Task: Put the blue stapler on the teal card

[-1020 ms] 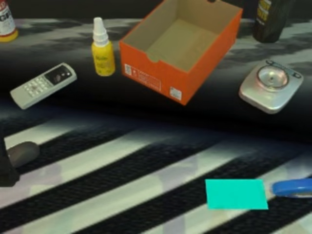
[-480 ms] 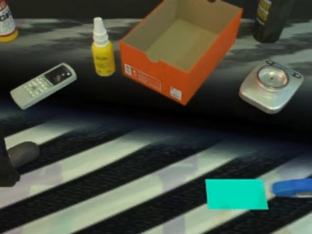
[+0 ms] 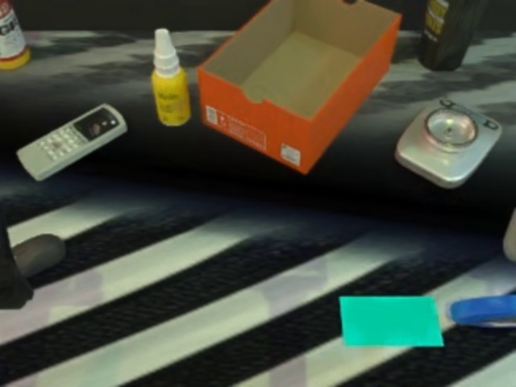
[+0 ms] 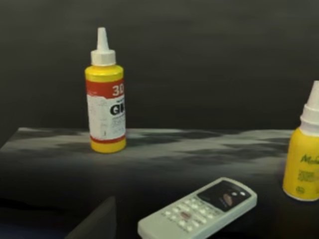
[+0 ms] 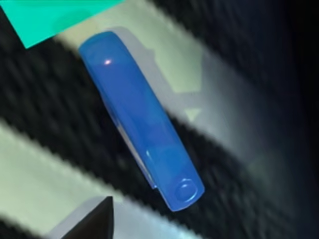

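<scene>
The blue stapler lies flat at the table's right edge, just right of the teal card and apart from it. In the right wrist view the stapler lies below the camera, with a corner of the teal card beyond one rounded end. My right gripper hovers over the stapler without touching it, and only one dark fingertip shows, set well off to one side. In the top view only a pale sliver of the right arm shows above the stapler.
An open orange box stands at the back middle. A yellow bottle and a white remote lie to its left, and a silver scale to its right. My left arm is parked at the left edge.
A pale sliver of my right arm has come into the top view at the right edge, above the stapler. The stapler and the card have not moved.
</scene>
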You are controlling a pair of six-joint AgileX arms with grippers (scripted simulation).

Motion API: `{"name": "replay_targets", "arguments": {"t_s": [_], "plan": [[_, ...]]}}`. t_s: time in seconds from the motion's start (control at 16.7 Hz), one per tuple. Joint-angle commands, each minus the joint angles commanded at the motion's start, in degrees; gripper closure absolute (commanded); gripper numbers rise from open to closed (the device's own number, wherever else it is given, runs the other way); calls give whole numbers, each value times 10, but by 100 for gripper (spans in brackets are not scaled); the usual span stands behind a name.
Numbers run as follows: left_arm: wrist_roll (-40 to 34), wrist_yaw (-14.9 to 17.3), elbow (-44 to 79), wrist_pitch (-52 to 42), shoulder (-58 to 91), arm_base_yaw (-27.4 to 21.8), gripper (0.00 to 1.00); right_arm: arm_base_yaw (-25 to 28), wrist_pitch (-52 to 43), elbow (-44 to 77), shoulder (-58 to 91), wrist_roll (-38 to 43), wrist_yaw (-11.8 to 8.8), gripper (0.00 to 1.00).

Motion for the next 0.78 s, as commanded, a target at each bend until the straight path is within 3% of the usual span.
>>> {"name": "replay_targets", "arguments": {"t_s": [0.36,0.78], "plan": [[0,0,0,0,0,0,0,40,-145,146,203,-170,2,0],[0,0,0,0,0,0,0,48,-171,175,240,-203,2,0]]}}
